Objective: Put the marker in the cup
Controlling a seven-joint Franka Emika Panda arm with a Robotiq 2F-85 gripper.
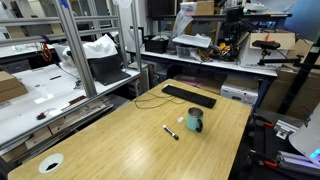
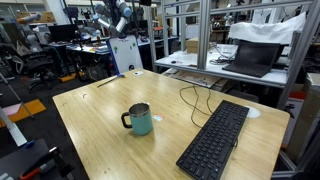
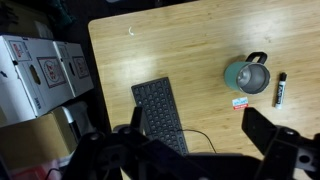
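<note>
The dark teal cup stands upright on the wooden table, handle to the side; it also shows in the other exterior view and in the wrist view. The marker, white with a dark end, lies flat on the table a short way from the cup; in the wrist view it lies just right of the cup, not touching it. I cannot make it out in the exterior view that shows the cup nearest. My gripper is open and empty, its fingers spread wide, high above the table over the keyboard's cable.
A long black keyboard lies behind the cup, its cable looping across the table; it also shows in the wrist view. A small red-and-white label lies near the cup. A flat white disc sits at a table corner. Cardboard boxes stand beside the table.
</note>
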